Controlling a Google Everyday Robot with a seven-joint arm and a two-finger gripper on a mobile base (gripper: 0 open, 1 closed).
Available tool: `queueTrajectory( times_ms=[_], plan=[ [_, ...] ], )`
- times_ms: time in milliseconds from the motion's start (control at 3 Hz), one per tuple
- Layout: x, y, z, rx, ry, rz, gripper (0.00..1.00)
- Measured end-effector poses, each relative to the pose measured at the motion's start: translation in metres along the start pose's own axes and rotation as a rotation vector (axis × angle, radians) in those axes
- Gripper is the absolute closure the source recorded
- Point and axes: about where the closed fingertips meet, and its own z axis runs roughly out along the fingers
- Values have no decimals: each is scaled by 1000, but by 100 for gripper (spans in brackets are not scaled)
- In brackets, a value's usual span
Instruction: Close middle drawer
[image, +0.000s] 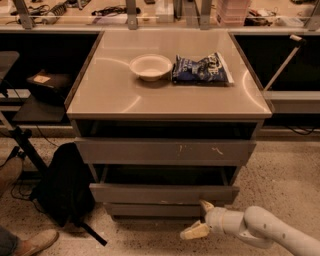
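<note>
One bag (62, 186) lies left of the middle drawer (165, 193), clear of its travel. That drawer stands pulled out beneath the scratched front (150, 151), its long plain face running left to right. Just below the drawer's right half waits the gripper (193, 219), fingers spread apart, the upper tip at the face's lower edge. I cannot tell if they touch. Pushing rearward into the cabinet (110, 95) looks unobstructed.

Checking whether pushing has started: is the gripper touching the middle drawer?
Cannot tell. Camera view: the upper fingertip of the open gripper overlaps the middle drawer at its lower edge; contact unclear.
</note>
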Motion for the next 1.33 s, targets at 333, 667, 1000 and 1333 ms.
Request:
queueTrajectory(
  times_ms=[333,667,1000,1333],
  plan=[
    [0,1,0,0,0,0,0],
    [-9,-36,-4,41,-48,52,0],
    [-14,-57,-9,69,-80,90,0],
    [-14,-57,-9,69,-80,90,0]
  ],
)
